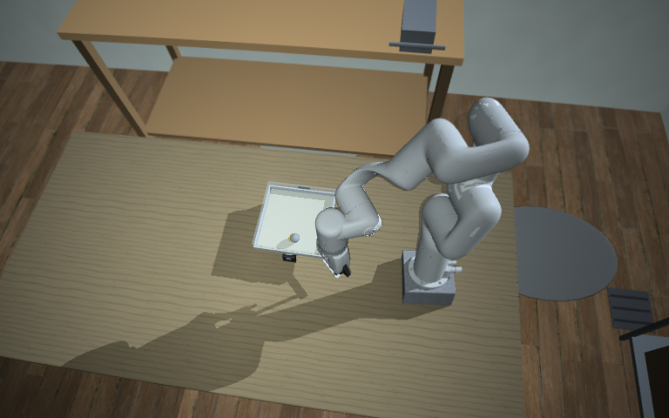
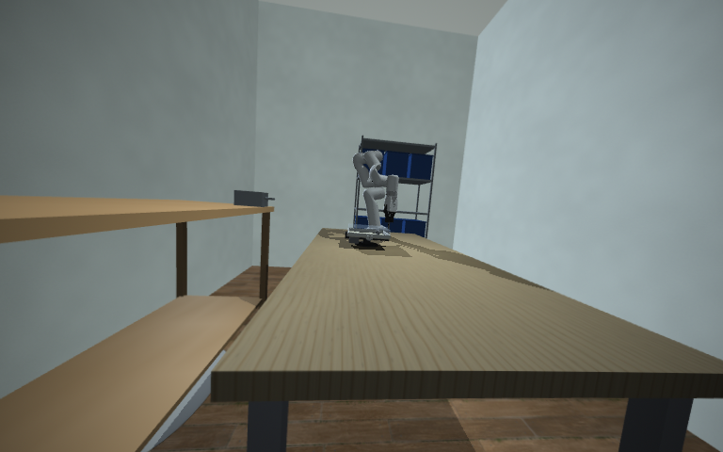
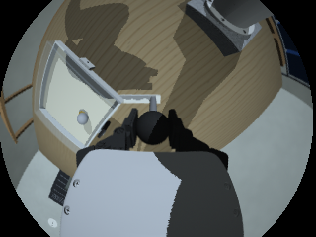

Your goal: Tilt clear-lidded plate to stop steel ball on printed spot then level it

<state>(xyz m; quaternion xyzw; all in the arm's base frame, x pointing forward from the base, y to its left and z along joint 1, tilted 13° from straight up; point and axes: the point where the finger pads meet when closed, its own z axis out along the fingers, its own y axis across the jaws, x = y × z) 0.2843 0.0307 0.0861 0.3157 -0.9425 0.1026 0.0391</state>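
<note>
Gripping a dark round knob [image 3: 153, 126] between its fingers, the claw [image 3: 152, 129] is clamped on that handle, which sits at the near corner of the plate [image 3: 47, 78]. No brand, label or readable writing shows on the arm, the plate or anything around them.

The wrist view alone shows the grasp: the black knob sits between the two dark fingers, with a short white bracket [image 3: 140, 99] just beyond it running to the plate's corner. Ahead and to the left of the claw, the steel ball [image 3: 82, 118] rests on the plate's pale floor near its closer rim.

From the top view the claw [image 1: 340, 268] points down beside the plate [image 1: 262, 217], and an orange mark [image 1: 290, 236] peeks out, touching the ball [image 1: 294, 238]. A small black block [image 1: 288, 257] shows under the plate's edge.

The exterior view, far off, adds a blue-binned rack [image 2: 435, 159] behind the arm [image 2: 373, 181] and shows the plate [image 2: 367, 233] raised on a dark support above the table [image 2: 426, 319].
</note>
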